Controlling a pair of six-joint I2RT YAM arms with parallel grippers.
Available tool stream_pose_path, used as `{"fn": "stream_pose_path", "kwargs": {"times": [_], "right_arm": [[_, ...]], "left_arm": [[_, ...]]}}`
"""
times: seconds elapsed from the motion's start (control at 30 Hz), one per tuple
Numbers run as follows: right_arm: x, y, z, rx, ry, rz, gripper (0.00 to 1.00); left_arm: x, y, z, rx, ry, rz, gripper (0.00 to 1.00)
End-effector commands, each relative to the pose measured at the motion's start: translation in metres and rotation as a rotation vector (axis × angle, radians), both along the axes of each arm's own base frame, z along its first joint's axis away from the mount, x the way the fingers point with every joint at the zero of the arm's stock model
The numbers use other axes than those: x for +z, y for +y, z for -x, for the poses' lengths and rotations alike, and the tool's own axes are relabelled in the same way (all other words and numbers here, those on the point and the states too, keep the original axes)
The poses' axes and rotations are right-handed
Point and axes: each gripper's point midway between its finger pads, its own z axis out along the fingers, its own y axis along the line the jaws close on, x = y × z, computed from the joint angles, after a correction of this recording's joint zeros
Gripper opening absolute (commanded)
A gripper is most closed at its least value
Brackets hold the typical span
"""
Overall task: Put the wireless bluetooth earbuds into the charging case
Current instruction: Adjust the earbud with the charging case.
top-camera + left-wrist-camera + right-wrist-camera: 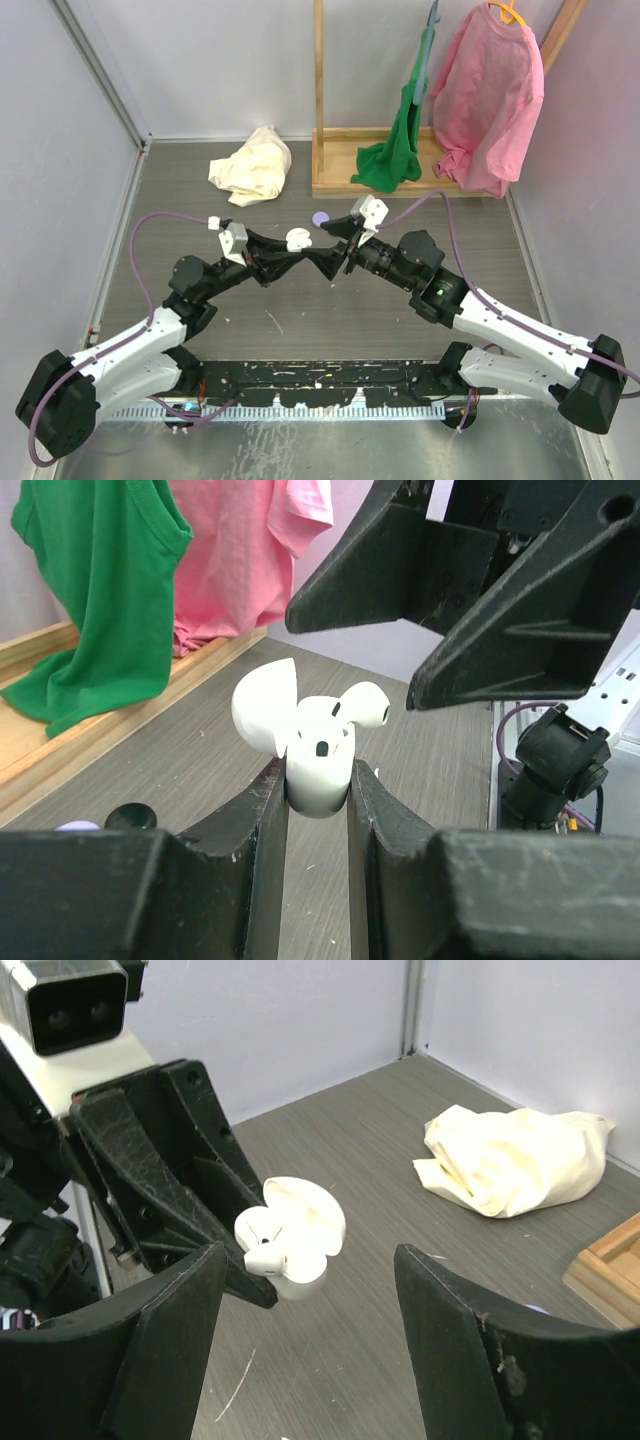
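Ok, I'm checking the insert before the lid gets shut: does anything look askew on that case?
Yes. The earbud lies tilted across the top of the open charging case, one end jutting out sideways rather than seated down in a socket. The left gripper holds the case upright; nothing else stands out.

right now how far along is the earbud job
Done: the left gripper is shut on the charging case, lid open. In hand: one earbud lies tilted on the case's top, apparently not fully seated, with the right gripper open and empty close by. Left: press that earbud home; the second earbud sits in the case beside it.
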Motion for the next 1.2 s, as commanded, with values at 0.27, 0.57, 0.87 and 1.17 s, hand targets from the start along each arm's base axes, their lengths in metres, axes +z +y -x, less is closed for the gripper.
{"fn": "stream_pose_path", "kwargs": {"times": [0.27, 0.57, 0.87, 1.17], "right_arm": [[0.026, 0.002, -0.015, -0.062, -0.006, -0.051, 0.75], [0.018, -0.013, -0.022, -0.146, -0.008, -0.01, 0.75], [0.012, -0.031, -0.031, -0.235, -0.005, 0.015, 0.77], [0.015, -0.014, -0.017, -0.059, 0.087, -0.013, 0.79]], "left_arm": [[0.02, 0.008, -0.002, 0.052, -0.087, 0.037, 0.05], [0.022, 0.01, 0.0, 0.056, -0.086, 0.041, 0.05], [0.019, 0.004, 0.016, -0.036, -0.1, 0.018, 0.04], [0.003, 0.002, 0.012, -0.034, -0.05, -0.02, 0.04]]}}
